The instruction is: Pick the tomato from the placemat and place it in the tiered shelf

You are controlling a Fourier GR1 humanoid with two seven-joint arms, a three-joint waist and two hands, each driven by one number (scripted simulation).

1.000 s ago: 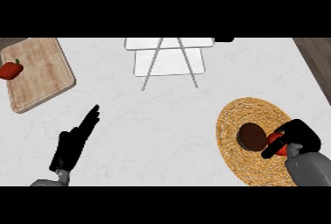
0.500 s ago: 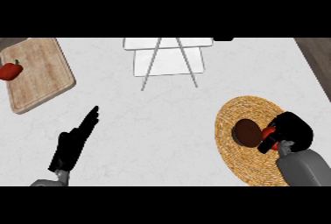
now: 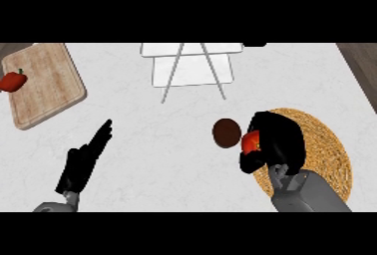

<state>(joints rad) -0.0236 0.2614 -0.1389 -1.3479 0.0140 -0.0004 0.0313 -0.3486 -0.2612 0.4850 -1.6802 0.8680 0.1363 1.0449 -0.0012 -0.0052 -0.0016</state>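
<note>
Red tomato sits inside your right hand, whose fingers are curled round it so only its left face shows. Hand and tomato hang over the left rim of the woven placemat, with a dark round brown object on the counter just beside them. The tiered shelf lies up and to the left of the fingers, well apart, and your right hand is clearly the nearer one. Your left hand rests at lower left, fingers straight. Compared with half a second ago, the right hand has carried the tomato leftward, off the mat's middle toward the shelf; the left has not moved.
</note>
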